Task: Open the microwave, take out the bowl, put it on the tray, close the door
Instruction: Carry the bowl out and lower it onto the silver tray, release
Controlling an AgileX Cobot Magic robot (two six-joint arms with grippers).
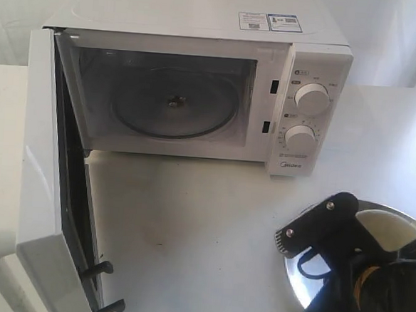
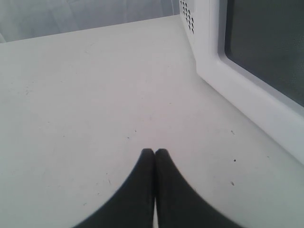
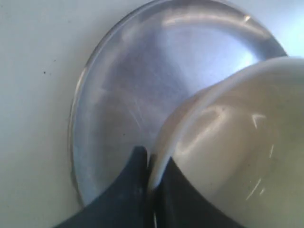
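Note:
The white microwave (image 1: 301,105) stands at the back with its door (image 1: 38,187) swung wide open to the left; the cavity holds only a glass turntable (image 1: 172,103). At the front right, the cream-white bowl (image 1: 385,227) is over the steel tray (image 1: 296,276). My right gripper (image 3: 152,164) is shut on the bowl's (image 3: 237,152) rim, one finger inside and one outside, above the tray (image 3: 142,85). I cannot tell whether the bowl touches the tray. My left gripper (image 2: 154,153) is shut on nothing, high over the table beside the door's outer face (image 2: 247,99).
Two black latch hooks (image 1: 106,286) stick out of the open door's edge near the front left. The right arm (image 1: 370,289) covers much of the tray. Bare white tabletop (image 1: 195,234) lies between the microwave and the tray.

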